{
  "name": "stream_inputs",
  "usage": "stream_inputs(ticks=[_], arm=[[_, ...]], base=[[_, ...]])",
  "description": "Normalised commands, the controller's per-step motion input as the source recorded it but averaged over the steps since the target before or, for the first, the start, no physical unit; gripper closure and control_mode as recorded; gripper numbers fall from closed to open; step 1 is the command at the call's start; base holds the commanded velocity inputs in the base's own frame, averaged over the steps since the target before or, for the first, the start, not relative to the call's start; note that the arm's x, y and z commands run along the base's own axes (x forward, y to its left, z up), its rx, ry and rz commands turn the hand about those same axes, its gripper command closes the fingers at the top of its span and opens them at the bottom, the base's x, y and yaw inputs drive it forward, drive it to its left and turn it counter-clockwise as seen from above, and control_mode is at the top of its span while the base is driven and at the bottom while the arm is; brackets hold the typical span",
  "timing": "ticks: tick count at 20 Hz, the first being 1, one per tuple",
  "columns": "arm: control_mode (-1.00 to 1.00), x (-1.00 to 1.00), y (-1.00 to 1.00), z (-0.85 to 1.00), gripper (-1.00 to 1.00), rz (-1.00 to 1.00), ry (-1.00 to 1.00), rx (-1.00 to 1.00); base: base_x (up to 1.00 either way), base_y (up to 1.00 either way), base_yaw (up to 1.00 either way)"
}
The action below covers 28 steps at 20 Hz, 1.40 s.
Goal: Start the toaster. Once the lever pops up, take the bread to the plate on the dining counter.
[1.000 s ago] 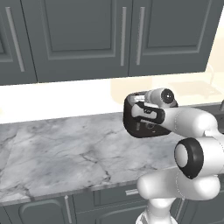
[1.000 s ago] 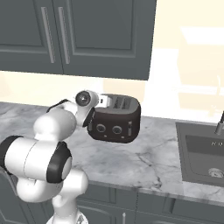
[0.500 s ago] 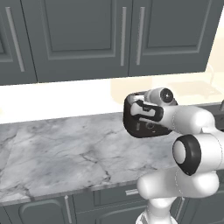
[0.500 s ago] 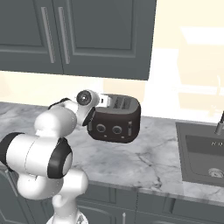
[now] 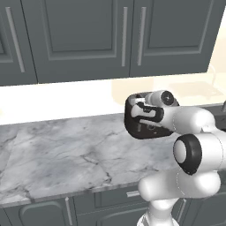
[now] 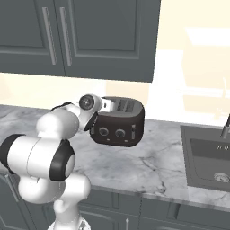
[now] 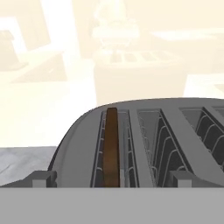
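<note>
In the left base view the arm's white wrist and forearm cover most of the toaster (image 5: 140, 126); only its dark left end shows, and its slots cannot be made out there, though one knob partly shows below the hand. In the right base view the wrist hides the toaster's (image 6: 119, 121) left end, and the tool itself is too tucked behind the wrist to tell how its jaws stand. The sink (image 6: 211, 159) is cut off by that picture's right edge, as is the tap. In the hand view the toaster (image 7: 148, 144) runs off the right edge and its front is lost at the bottom; the bread (image 7: 111, 146) shows only as a thin brown edge sunk in the leftmost slot. The pale background beyond is washed out.
</note>
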Motion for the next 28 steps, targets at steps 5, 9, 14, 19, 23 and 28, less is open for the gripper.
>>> stream_inputs(ticks=[5, 9, 14, 19, 23, 28], arm=[[-1.0, 0.03, 0.0, -0.04, -1.0, 0.0, 0.01, 0.0], [-1.0, 0.07, 0.0, -0.01, -1.0, 0.0, 0.01, 0.0], [-1.0, 0.07, 0.0, 0.0, -1.0, 0.0, 0.01, 0.0], [-1.0, 0.09, 0.0, -0.01, -1.0, 0.0, 0.01, 0.0], [-1.0, 0.1, 0.0, -0.03, -1.0, 0.0, 0.02, 0.0], [-1.0, 0.13, 0.0, -0.04, -1.0, 0.0, 0.03, 0.0]], base=[[0.0, 0.0, 0.0], [0.0, 0.0, 0.0], [0.0, 0.0, 0.0], [0.0, 0.0, 0.0], [0.0, 0.0, 0.0], [0.0, 0.0, 0.0]])
